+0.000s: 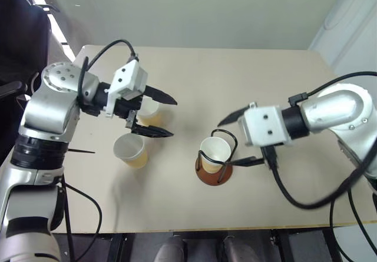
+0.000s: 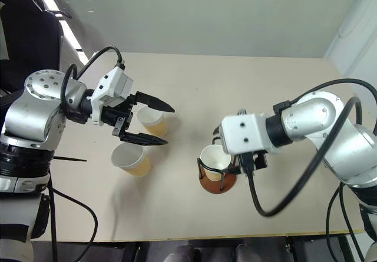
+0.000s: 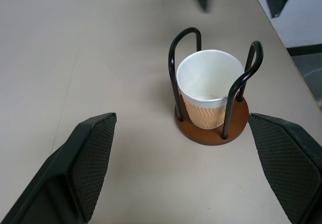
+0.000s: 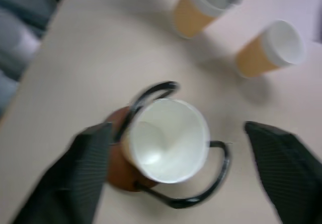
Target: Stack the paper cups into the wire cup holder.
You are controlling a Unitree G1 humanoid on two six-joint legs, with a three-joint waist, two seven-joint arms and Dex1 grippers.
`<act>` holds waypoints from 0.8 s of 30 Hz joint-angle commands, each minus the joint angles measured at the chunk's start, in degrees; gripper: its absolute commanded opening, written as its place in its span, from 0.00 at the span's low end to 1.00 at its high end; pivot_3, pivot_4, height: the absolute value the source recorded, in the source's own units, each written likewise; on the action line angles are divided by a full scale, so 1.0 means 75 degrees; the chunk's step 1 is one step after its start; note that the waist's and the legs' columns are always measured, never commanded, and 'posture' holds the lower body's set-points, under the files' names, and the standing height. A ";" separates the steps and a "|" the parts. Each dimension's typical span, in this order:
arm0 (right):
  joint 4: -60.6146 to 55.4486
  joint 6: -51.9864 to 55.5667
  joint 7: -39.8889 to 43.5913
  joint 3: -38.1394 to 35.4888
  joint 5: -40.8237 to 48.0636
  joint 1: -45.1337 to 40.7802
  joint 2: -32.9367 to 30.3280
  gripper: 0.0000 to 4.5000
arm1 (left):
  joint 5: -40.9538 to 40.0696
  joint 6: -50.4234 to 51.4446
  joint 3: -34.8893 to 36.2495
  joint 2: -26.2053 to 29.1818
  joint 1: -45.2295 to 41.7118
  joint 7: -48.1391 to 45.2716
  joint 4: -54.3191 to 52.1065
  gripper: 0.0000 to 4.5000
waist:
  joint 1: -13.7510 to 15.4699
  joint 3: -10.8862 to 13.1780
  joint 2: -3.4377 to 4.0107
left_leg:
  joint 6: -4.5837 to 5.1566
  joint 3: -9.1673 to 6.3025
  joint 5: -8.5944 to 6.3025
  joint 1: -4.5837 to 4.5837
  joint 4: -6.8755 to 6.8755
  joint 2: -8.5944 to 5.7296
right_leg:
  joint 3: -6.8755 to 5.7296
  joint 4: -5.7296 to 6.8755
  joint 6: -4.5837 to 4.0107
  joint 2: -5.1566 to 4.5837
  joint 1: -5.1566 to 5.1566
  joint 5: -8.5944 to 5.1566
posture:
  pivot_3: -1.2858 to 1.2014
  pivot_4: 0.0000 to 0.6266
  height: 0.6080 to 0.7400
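Lowest in frame, one paper cup (image 1: pixel 215 151) sits inside the wire cup holder (image 1: pixel 214 171), right tool (image 1: pixel 240 139) released around it. Two light, crushable cups (image 1: pixel 131 150) wait centre-left beneath the spread left tool (image 1: pixel 164 116); pinch sidewalls gently.

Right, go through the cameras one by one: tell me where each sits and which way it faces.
Head views: high on the robot, looking forward and down at the table; both arms, left hand and right hand show.
Left wrist view: along its open fingers at the cup in the wire holder.
Right wrist view: down over that cup between open fingers, two loose cups beyond.
Both wrist views share holder and cup.
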 commanded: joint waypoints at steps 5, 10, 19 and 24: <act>0.0293 0.0949 -0.0752 -0.1639 0.0949 -0.0388 0.0354 1.00 | 0.0443 -0.0472 0.0378 0.0687 0.0479 0.0405 -0.0611 1.00 | -0.0002 0.0000 0.0000 | -0.0001 0.0000 0.0000 0.0000 -0.0009 0.0001 | -0.0001 -0.0006 -0.0001 0.0003 -0.0003 -0.0001 | 0.52 0.24 1.00; 0.0362 0.0975 -0.0932 -0.1783 0.1032 -0.0207 0.0236 1.00 | 0.1057 -0.1038 0.0387 0.1055 0.0789 0.0760 -0.0447 1.00 | 0.0004 0.0000 0.0000 | -0.0001 -0.0001 0.0000 0.0000 -0.0007 0.0001 | 0.0000 -0.0007 0.0000 0.0004 -0.0003 -0.0001 | 0.52 0.24 1.00; 0.0485 0.0898 -0.1051 -0.1924 0.1154 0.0001 0.0134 1.00 | 0.1963 -0.1782 0.0229 0.1081 0.0582 0.1371 0.0485 1.00 | 0.0000 0.0000 0.0000 | -0.0002 -0.0001 0.0001 0.0000 -0.0008 0.0001 | 0.0001 0.0000 -0.0002 0.0002 -0.0008 -0.0002 | 0.52 0.24 1.00; 0.0479 0.0920 -0.1099 -0.1936 0.1227 0.0072 0.0106 1.00 | 0.2520 -0.2578 0.0059 0.1099 0.0479 0.1461 0.1228 1.00 | 0.0001 0.0000 0.0000 | -0.0002 -0.0001 0.0000 -0.0001 -0.0008 0.0001 | 0.0001 -0.0001 -0.0002 0.0002 -0.0008 -0.0002 | 0.52 0.24 1.00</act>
